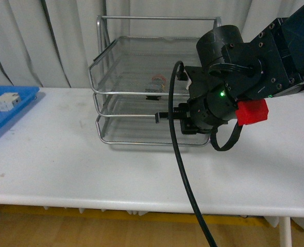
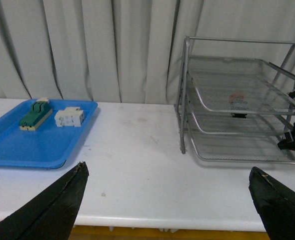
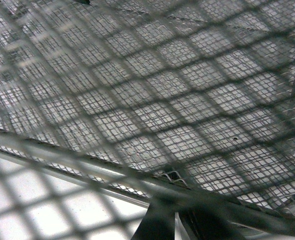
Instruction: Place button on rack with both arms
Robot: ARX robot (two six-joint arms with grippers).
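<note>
The button (image 1: 154, 84) lies inside the silver wire rack (image 1: 97, 77), seen through the mesh in its upper part; its red cap and dark body show faintly. It also shows in the left wrist view (image 2: 236, 100). My right gripper (image 1: 158, 117) is shut and empty, its tips at the rack's front between the middle and bottom tiers, below the button. In the right wrist view its dark fingers (image 3: 157, 226) sit right against the mesh (image 3: 152, 100). My left gripper (image 2: 166, 172) is open and empty above the white table, well short of the rack (image 2: 185, 100).
A flat blue tray (image 1: 10, 110) lies at the table's left edge, holding a white part (image 2: 69, 116) and a green-topped block (image 2: 35, 115). A black cable (image 1: 180, 170) hangs from the right arm across the table front. Grey curtains hang behind.
</note>
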